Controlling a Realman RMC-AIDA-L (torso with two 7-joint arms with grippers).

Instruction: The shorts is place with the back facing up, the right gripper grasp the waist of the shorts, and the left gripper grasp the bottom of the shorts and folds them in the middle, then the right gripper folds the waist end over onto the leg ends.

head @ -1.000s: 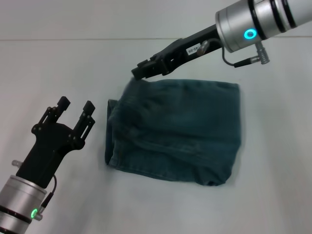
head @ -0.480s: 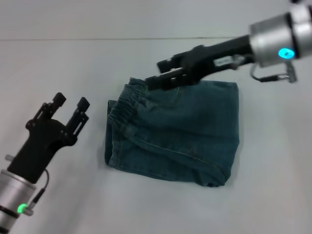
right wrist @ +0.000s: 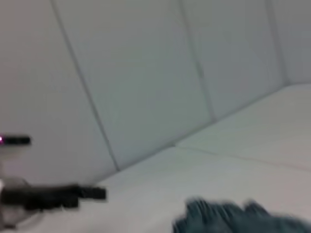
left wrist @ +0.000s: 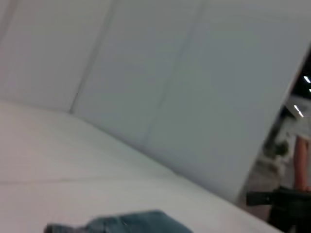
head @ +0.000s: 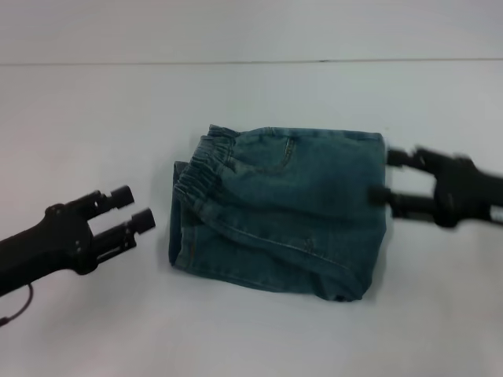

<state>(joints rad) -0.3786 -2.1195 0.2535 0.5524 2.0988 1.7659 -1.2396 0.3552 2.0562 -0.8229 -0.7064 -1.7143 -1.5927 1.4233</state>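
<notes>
Left claw low at the left, fingers parted and pointing right — empty. Right claw low at the right, fingers parted and pointing left — also empty.

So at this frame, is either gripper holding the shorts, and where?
Nothing is held. The left gripper and right gripper are both open beside the folded shorts, neither gripping the cloth.

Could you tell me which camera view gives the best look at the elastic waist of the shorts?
The head view: the gathered waist lies on top of the folded shorts, toward the left gripper. The left wrist view catches only a low strip of denim at its edge; the right wrist view shows a blurred denim edge, with no waistband distinguishable.
</notes>
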